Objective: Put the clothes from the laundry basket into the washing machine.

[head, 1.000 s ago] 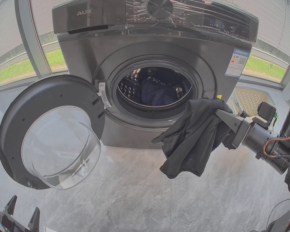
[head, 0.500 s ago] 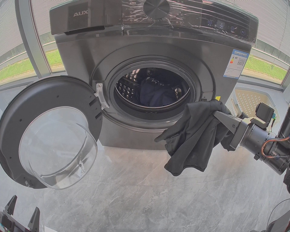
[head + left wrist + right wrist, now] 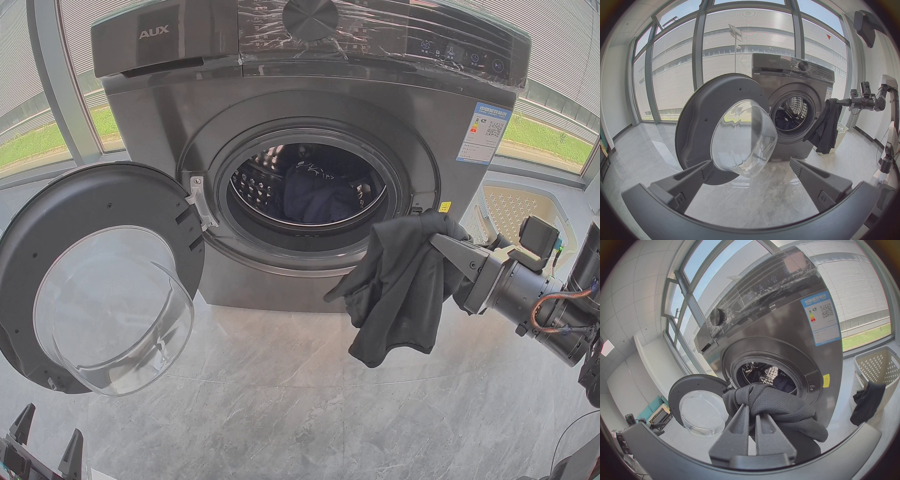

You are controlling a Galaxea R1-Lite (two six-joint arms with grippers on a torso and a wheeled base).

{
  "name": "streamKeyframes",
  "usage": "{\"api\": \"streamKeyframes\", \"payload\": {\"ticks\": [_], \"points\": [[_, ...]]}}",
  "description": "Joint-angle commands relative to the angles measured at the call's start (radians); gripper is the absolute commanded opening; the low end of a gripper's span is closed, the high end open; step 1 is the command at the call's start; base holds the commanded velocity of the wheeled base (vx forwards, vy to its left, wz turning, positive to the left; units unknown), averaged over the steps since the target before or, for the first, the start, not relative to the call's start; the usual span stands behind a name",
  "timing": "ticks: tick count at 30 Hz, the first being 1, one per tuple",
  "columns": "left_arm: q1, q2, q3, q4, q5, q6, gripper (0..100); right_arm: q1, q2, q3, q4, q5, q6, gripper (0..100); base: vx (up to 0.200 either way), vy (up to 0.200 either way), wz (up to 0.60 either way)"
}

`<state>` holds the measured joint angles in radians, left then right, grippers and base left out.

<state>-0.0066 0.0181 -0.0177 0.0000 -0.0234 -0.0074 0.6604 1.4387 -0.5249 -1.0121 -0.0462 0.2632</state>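
The left gripper (image 3: 750, 163), spread and empty, sits low, clear of the work. The door (image 3: 94, 206) hangs wide off the washing machine (image 3: 350, 100), domed clear glass aside, so its perforated steel drum (image 3: 253, 181), already holding dark clothes (image 3: 312, 197), is reachable. The right gripper (image 3: 753, 412) pinches a limp, matte dark garment (image 3: 400, 281) beside the opening's rim. The latticed plastic laundry basket (image 3: 519, 206) stands rightmost.

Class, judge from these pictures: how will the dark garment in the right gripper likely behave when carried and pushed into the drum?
Probably floppy: the dark garment hangs in loose folds below the right gripper. Likely light, since one pinched bunch between the fingers holds it all. Its trailing lower end may catch on the washing machine rim.
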Motion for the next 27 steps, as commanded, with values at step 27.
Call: {"api": "streamKeyframes", "payload": {"ticks": [27], "points": [[0.002,-0.018,0.018,-0.003,-0.009,0.015,100,0.074,0.238,-0.207,-0.100,-0.072,0.016,0,-0.022,0.000,0.00]]}}
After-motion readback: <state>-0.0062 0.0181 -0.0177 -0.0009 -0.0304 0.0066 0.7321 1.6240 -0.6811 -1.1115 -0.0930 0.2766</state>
